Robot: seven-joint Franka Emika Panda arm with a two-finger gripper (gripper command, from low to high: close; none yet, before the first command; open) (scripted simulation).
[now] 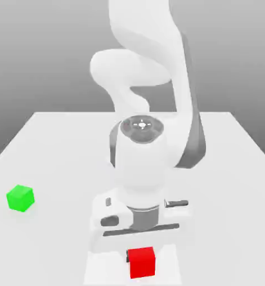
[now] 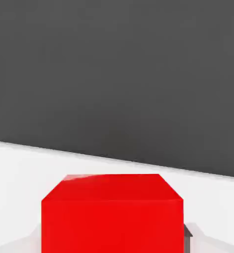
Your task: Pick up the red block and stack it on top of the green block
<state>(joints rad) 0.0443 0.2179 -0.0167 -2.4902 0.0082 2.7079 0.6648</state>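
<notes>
as the exterior view is read from its left, the green block point(image 1: 20, 198) sits alone on the white worktop point(image 1: 235, 162), well apart from everything else; it is the stacking target, and nothing rests on it yet. toward the middle, the white arm point(image 1: 143, 162) bends forward and down over the near part of the worktop, hiding most of the pincer point(image 1: 141, 254) beneath its wrist. directly under the hand lies the red block point(image 1: 141, 262), near the lower edge of that view and to the right of the green block. whether the red block rests on the worktop or is raised off it cannot be told. in the hand view the red block point(image 2: 112, 213) looms large and close, which suggests the hand is placed over it for a grasp. a dark piece at the block's side may be a fingertip, but whether the pincer is open or clamped on the block cannot be told. the stacking step is judged not yet done.
</notes>
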